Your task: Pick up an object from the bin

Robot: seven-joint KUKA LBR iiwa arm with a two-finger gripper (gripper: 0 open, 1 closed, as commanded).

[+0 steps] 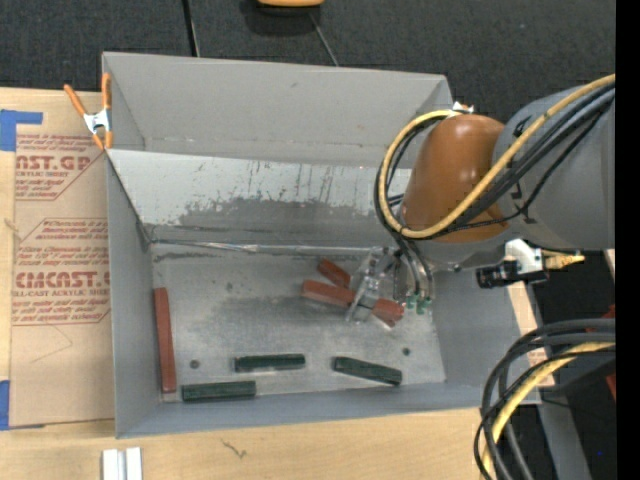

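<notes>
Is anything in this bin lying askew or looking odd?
Nothing looks damaged or spilled. Only the red-brown blocks right of centre lie askew, crowded together at different angles, while the dark green bars lie flat and apart.

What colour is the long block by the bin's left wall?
The long block is reddish-brown; camera view.

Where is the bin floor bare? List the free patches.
Bare floor lies between the long red bar at the left wall and the red blocks by the gripper, behind the green bars. Crowded: round the gripper, along the front.
</notes>
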